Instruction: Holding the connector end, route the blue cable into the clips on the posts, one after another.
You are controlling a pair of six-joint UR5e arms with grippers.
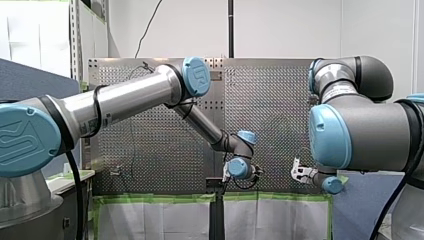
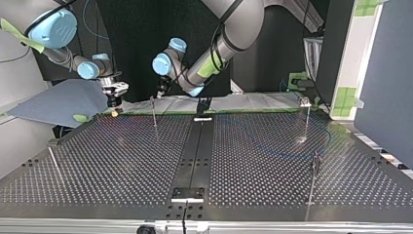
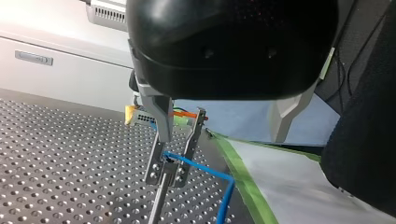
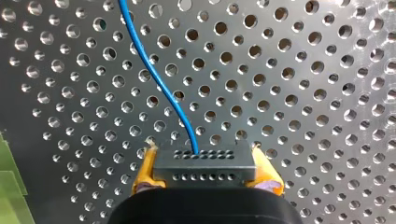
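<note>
Got the connector (image 4: 204,161) clamped tight in my right gripper (image 4: 205,173), with yellow pads (image 4: 144,175) on both sides of it, just beside the clip post (image 3: 159,201) and above the worktop (image 4: 303,93). Can follow the blue cable (image 3: 201,164) out of the connector's face, snaking over the holes, then through the clip (image 3: 167,171) on top of that post and kinking sharply down right past it. Hovering my left gripper (image 3: 222,135) directly over that same post, with metal fingers (image 3: 159,116) spread wide apart and holding nothing, one fingertip dipping in between the clip's prongs. Can't tell if touching the clip or not, tbh. Also spotting other posts (image 2: 308,122) standing well apart from that post, further out across the worktop. Faintly seeing more cable lying on the worktop out that way.
</note>
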